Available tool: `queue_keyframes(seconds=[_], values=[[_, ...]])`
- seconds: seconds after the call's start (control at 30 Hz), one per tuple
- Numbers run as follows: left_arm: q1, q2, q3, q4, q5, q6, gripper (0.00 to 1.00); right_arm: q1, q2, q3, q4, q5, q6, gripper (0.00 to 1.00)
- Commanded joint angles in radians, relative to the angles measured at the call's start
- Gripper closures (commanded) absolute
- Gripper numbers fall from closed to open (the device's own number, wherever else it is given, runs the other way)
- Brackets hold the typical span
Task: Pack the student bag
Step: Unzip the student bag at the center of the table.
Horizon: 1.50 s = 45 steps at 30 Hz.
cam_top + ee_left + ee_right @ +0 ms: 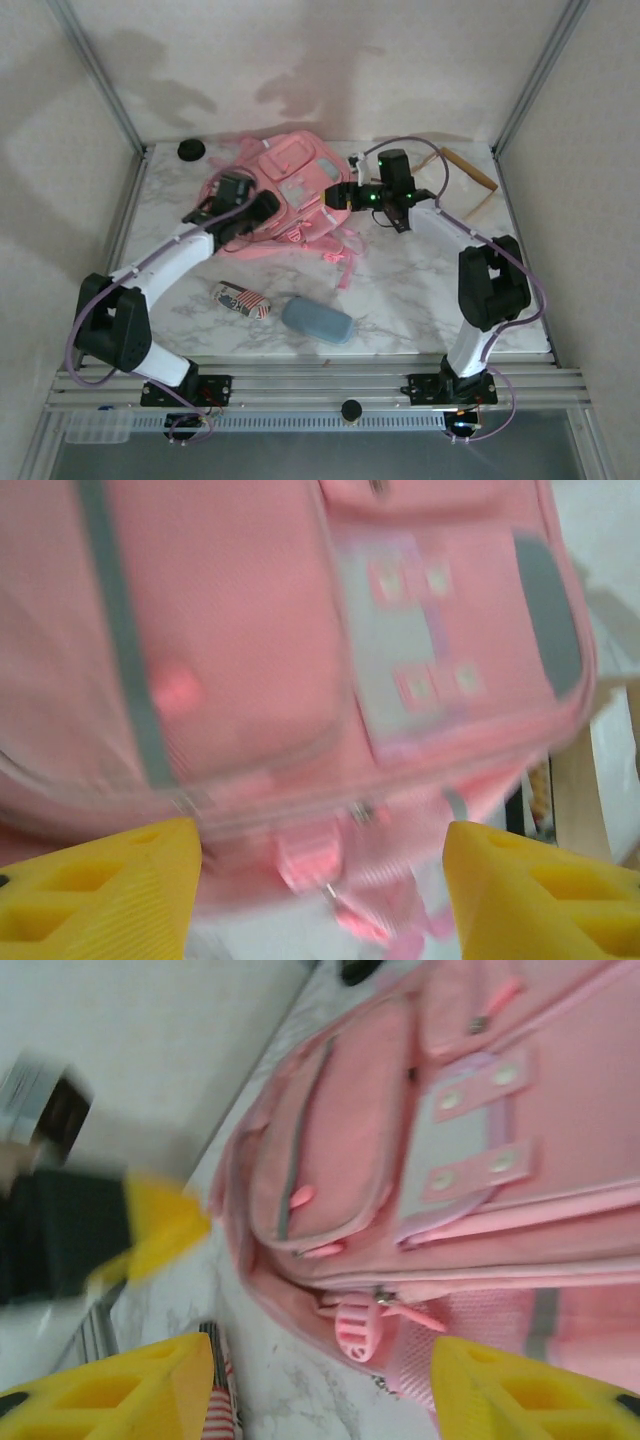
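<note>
Pink fabric marks the student bag (285, 190), which lies flat on the far middle of the marble table (400, 290) with its front pockets facing up. The left pincer (266, 206) is at the left side of the bag. Its yellow fingers (110, 880) stand wide apart and nothing is between them. The right pincer (336, 197) is at the right side of the bag, also wide and also holding nothing.

The wrist views are blurred, but the front pockets look zipped, with the pink pulls lying against the fabric. Whether the main compartment is open, I cannot tell.

Two things that seem meant for packing lie outside the bag, near the front edge of the table: a striped pouch (241, 299) and, just beside it, a blue-grey oval case (316, 319). A brown cardboard box (466, 178) lies in the far right corner, and a small black round object (191, 150) at the far left.

In my judgement the task is at an early stage. No item is seen inside the bag, so opening a compartment, putting the things in and closing it all remain.
</note>
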Motion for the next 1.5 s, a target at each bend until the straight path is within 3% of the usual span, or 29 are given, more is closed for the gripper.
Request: queue_keyframes(seconds=[0.0,0.23,0.37,0.47,0.73,0.9,1.13,1.47], values=[[-0.11,0.024,0.007,-0.04,-0.083,-0.169,0.38,-0.03,0.058,0.097,-0.133,0.154,0.206,0.44],[-0.293,0.241,0.226,-0.181,-0.284,-0.203,0.41,-0.046,0.174,0.202,-0.179,0.187,0.374,0.42],[-0.306,0.379,0.353,-0.248,-0.303,-0.211,0.43,-0.042,0.228,0.255,-0.199,0.192,0.407,0.43],[-0.319,0.453,0.435,-0.316,-0.382,-0.212,0.45,-0.042,0.258,0.257,-0.199,0.205,0.462,0.47],[-0.31,0.543,0.529,-0.361,-0.445,-0.19,0.45,-0.012,0.354,0.327,-0.244,0.252,0.495,0.5],[-0.31,0.564,0.56,-0.391,-0.489,-0.193,0.45,-0.006,0.435,0.411,-0.247,0.241,0.503,0.68],[-0.304,0.56,0.562,-0.4,-0.487,-0.192,0.44,0.0,0.365,0.429,-0.204,0.271,0.526,0.99],[-0.294,0.523,0.556,-0.415,-0.493,-0.213,0.45,-0.013,0.253,0.403,-0.159,0.218,0.623,1.0]])
